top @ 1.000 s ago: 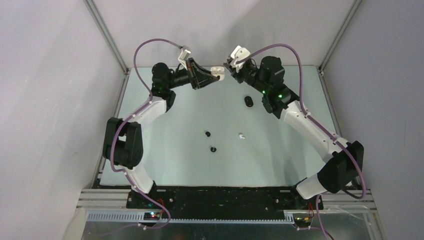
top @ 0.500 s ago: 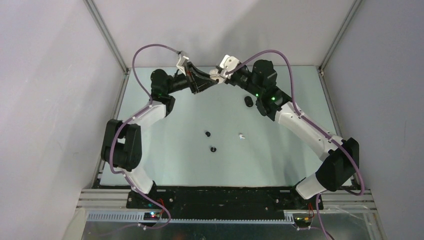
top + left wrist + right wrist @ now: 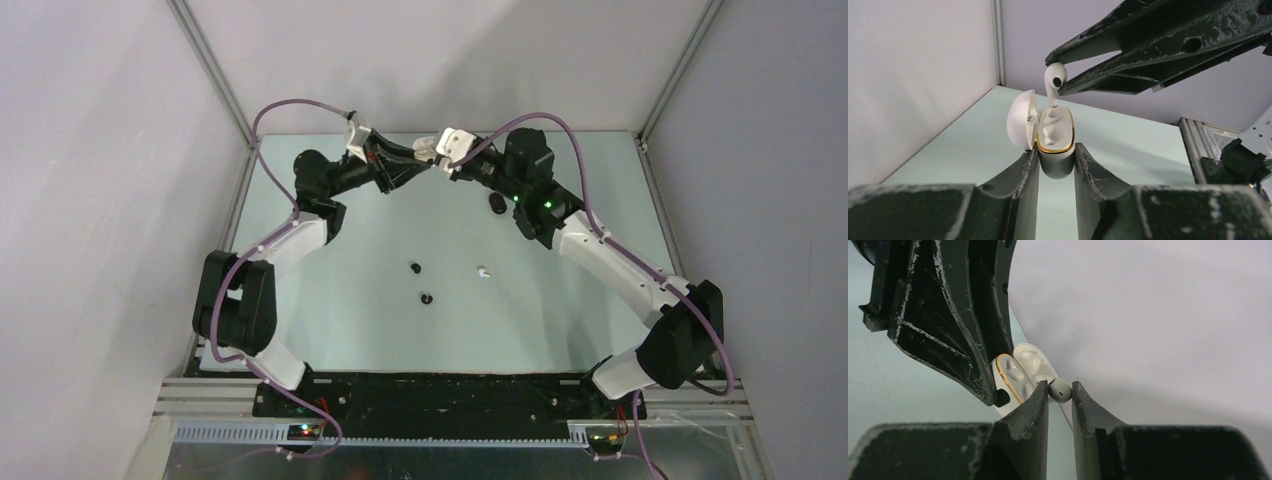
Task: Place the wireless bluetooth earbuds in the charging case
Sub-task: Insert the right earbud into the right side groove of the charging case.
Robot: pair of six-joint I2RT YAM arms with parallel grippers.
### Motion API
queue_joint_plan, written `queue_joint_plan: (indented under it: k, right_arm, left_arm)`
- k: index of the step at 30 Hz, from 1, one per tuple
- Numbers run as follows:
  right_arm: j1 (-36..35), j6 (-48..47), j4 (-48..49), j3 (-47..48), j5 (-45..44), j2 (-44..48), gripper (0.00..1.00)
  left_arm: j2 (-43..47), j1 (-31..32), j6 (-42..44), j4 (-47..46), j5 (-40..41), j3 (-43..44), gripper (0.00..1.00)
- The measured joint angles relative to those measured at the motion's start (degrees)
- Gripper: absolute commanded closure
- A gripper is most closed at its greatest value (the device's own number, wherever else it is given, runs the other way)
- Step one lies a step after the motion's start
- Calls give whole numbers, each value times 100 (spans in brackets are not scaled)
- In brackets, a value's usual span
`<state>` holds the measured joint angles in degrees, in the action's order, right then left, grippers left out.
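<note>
- Walls (image 3: pixel 100 150): plain pale panels on three sides, metal posts (image 3: pixel 215 70) at the far corners. Both wrists work close to the back wall, so a wide swing could clip it.
- Table (image 3: pixel 350 330): pale green and smooth. Anything dropped would likely bounce or roll.
- Left gripper (image 3: pixel 1057 152): clamped on the white case (image 3: pixel 1055 135), held in the air over the far edge, lid (image 3: pixel 1022 119) flipped open.
- Right gripper (image 3: pixel 1060 389): pinching the held bud (image 3: pixel 1055 77) by its head, stem down, tip at the far slot (image 3: pixel 1050 116).
- Risks: an off-axis stem jams on the gold rim (image 3: pixel 1072 131). A hard push could twist the case in the clamp. The grip on the round head is thin, so the bud may pop out.
- Black case (image 3: pixel 497 203): on the table under the right wrist.
- Black buds (image 3: pixel 415 267) and loose white bud (image 3: pixel 483 271): mid-table, well apart from both cases.
</note>
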<state>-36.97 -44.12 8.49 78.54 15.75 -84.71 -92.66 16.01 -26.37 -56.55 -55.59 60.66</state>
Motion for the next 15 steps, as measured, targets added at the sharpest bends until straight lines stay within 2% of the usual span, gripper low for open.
queue_joint_plan:
  k: [15]
  right_arm:
    - [-83, -387, -17, 0, 17, 2, 100]
  left_arm:
    - [11, 0, 94, -144, 59, -2, 100]
